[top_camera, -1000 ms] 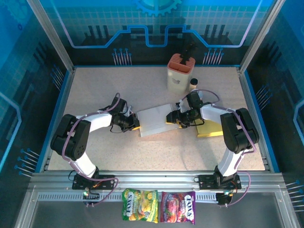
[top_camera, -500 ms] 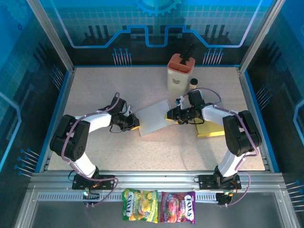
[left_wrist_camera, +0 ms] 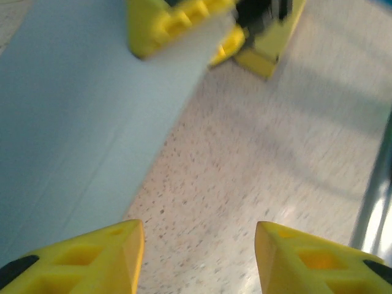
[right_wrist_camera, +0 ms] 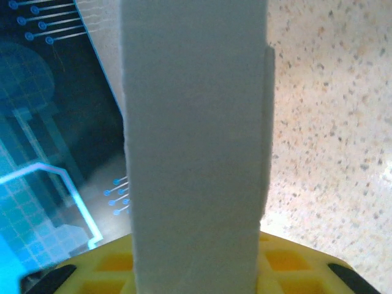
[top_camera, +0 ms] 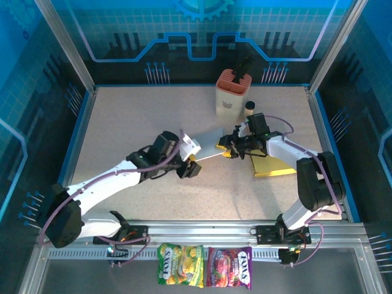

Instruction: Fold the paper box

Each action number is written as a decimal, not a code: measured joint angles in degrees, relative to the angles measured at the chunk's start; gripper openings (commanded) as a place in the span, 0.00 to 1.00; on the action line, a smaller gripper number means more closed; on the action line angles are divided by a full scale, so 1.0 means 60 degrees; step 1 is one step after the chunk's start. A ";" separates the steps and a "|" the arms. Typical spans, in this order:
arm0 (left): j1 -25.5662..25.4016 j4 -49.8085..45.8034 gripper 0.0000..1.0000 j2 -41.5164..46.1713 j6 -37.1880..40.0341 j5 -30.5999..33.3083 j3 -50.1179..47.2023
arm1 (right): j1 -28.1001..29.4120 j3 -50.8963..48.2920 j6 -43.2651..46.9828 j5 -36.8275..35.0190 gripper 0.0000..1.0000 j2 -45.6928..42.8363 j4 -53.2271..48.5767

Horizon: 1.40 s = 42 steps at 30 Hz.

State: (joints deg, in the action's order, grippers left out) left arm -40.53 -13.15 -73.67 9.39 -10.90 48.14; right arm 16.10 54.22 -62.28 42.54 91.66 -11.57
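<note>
Your left tool is spread wide: the two yellow fingers sit apart at the bottom of the left wrist view, with nothing but speckled table between them. Just to the left of that tool lies the long pale face of the paper box; whether the left finger touches it, you cannot tell.

At the far end of the sheet, your right tool is pinching the paper box. In the right wrist view the white panel rises straight up out of the yellow fingers, which press on it from both sides. From above, the paper box sits near the middle of the table, stretched between the two tools and tilted, with the held end towards the right arm.

Just beside the right tool, on the side nearer the arm bases, a flat yellow item lies on the table, partly under the right arm. Behind it stands a cream holder with a peach top, a small dark-capped bottle just beside it. Two candy bags lie on the near rail.
</note>
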 measured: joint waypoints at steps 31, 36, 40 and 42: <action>-0.1162 0.0197 0.67 -0.0681 0.3727 0.4331 0.0765 | -0.0379 0.0291 -0.1687 0.0397 0.26 -0.0718 -0.2269; -0.1155 0.0612 0.79 0.0546 0.3752 0.4532 0.0415 | -0.0382 0.0291 -0.1694 0.0601 0.26 -0.0721 -0.2597; -0.1155 0.0459 0.84 0.0146 0.4025 0.4401 0.0313 | -0.0382 0.0291 -0.1694 0.0772 0.26 -0.0721 -0.2699; -0.1155 0.0433 0.85 -0.0229 0.4258 0.4240 0.0313 | -0.0382 0.0291 -0.1694 0.0849 0.26 -0.0721 -0.2747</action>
State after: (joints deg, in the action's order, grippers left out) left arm -47.46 -10.55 -75.05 34.94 14.55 50.02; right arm 13.80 55.96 -72.44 47.64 87.33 -28.05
